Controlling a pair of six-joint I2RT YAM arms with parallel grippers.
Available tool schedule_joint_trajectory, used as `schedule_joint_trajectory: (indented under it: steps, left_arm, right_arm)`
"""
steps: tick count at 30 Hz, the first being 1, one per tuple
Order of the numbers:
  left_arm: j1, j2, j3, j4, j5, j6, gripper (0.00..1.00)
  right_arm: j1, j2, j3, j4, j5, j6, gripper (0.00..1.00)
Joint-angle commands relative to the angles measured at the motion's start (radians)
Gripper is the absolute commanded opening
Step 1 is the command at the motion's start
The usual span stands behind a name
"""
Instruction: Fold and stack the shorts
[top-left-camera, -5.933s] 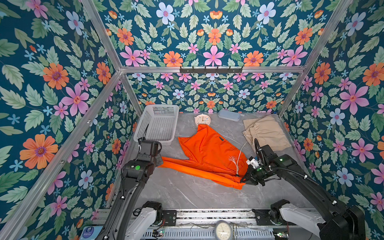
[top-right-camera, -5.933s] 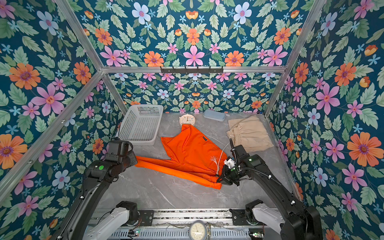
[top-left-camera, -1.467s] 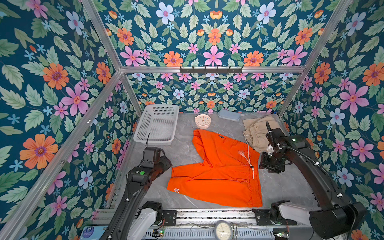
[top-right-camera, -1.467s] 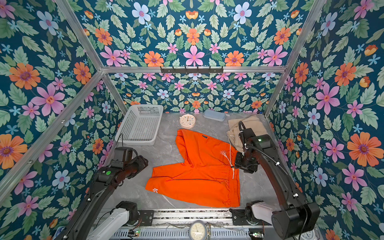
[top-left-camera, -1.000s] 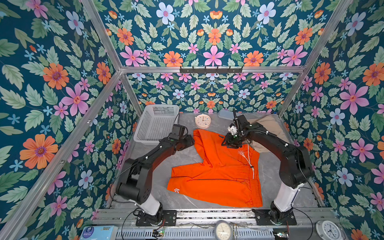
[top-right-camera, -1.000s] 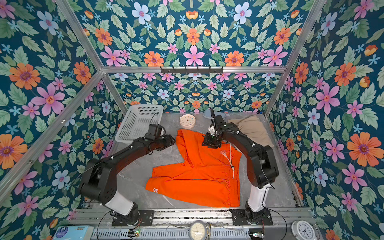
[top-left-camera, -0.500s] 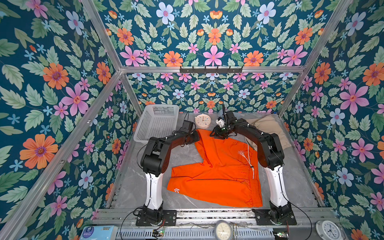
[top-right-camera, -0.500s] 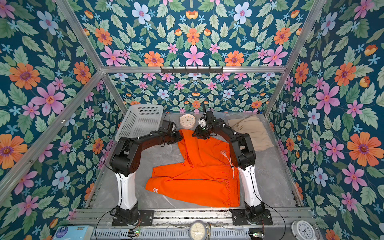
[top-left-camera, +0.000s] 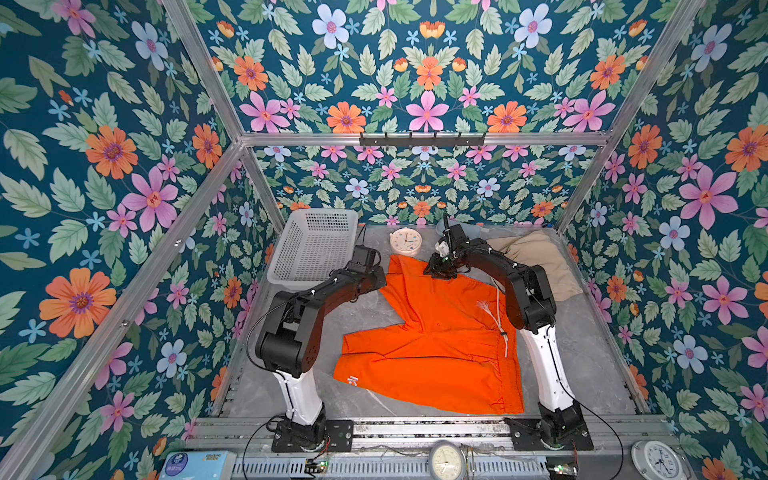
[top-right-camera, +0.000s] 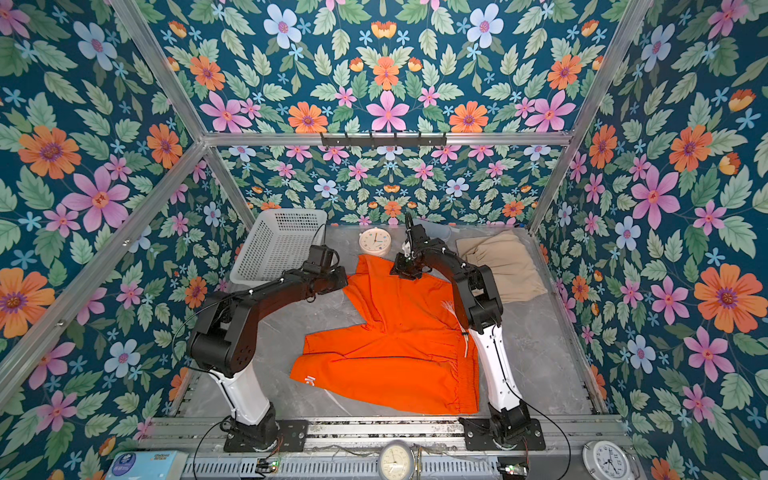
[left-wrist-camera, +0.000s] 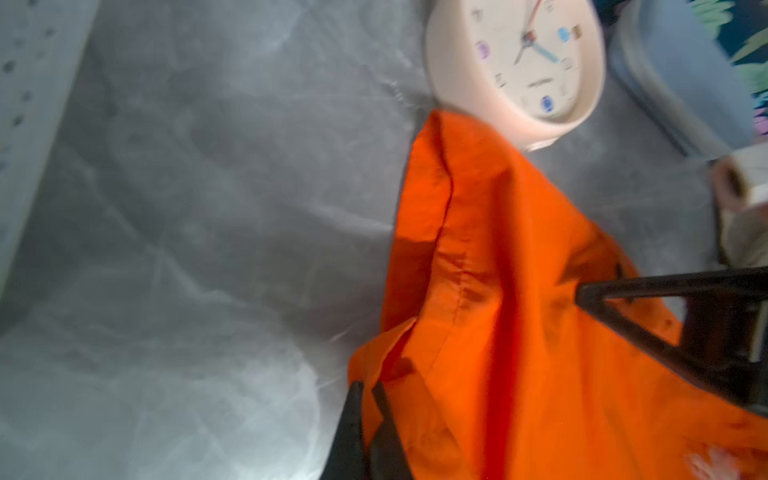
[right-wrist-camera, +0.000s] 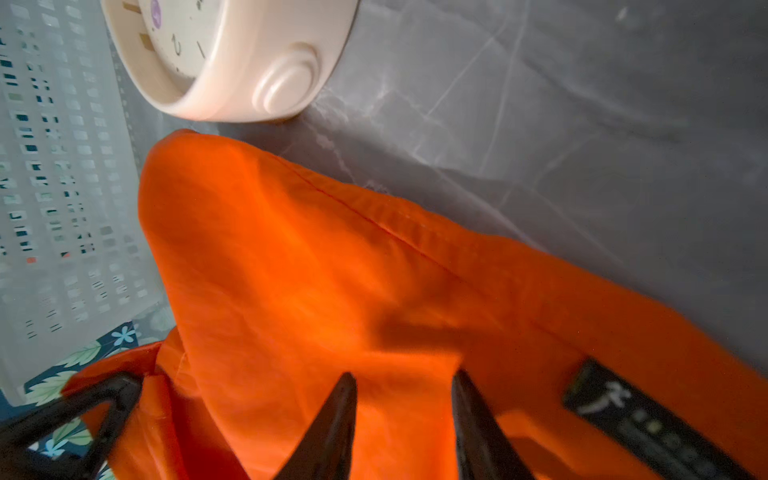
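**Item 1.** Bright orange cloth shorts (top-left-camera: 436, 345) (top-right-camera: 395, 345) with a white drawstring (top-left-camera: 496, 316).
- They lie spread on the grey marbled desk (top-left-camera: 361, 316) between your two arms.
- The gathered waistband lies along the right arm's side.
- One leg runs out to both end effectors, and its hem is where they meet the cloth.

**Item 2.** Left end effector (top-left-camera: 379, 277) (left-wrist-camera: 370, 386): clenched on the orange shorts (left-wrist-camera: 519, 332).
- Your left wrist view shows its black fingers (left-wrist-camera: 353, 419) drawn together.
- The edge of that leg is pinched between them.

**Item 3.** Right end effector (top-left-camera: 436, 272) (right-wrist-camera: 405, 378): released.
- It sits across the same leg from the left end effector.
- Its black fingers (right-wrist-camera: 336, 415) stand apart over the orange shorts (right-wrist-camera: 311, 270), with cloth showing between them.
- You cannot tell whether the tips press the cloth.

**Item 4.** Beige cloth shorts (top-left-camera: 540, 262) (top-right-camera: 507, 266).
- A soft heap on the outer side of your right end effector, partly hidden by that arm.
- It is well apart from the left end effector.

**Item 5.** Round cream plastic clock (top-left-camera: 405, 241) (left-wrist-camera: 519, 62) (right-wrist-camera: 232, 54).
- It lies face up just beyond both end effectors, between them.
- The hem's corner lies just beside its rim.

**Item 6.** White perforated plastic basket (top-left-camera: 316, 249) (right-wrist-camera: 62, 166).
- It stands on the outer side of your left end effector, near it.
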Motion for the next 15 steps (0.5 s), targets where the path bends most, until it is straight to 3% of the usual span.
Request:
schedule_joint_trajectory:
  steps: [1, 5, 10, 15]
  left_arm:
    - [0.004, -0.068, -0.084, -0.025, -0.068, -0.002, 0.00]
    - [0.010, -0.167, -0.213, -0.025, -0.106, -0.045, 0.02]
    - [0.019, -0.248, -0.295, -0.045, -0.136, -0.077, 0.37]
    - [0.009, -0.344, -0.260, -0.040, -0.103, -0.088, 0.45]
  right_arm:
    - [-0.002, 0.008, -0.023, -0.094, 0.121, -0.001, 0.39]
    - [-0.002, 0.010, -0.025, -0.086, 0.113, -0.002, 0.39]
    - [0.014, -0.005, -0.008, -0.024, 0.009, -0.020, 0.40]
    - [0.031, -0.071, 0.036, -0.024, -0.028, -0.038, 0.42]
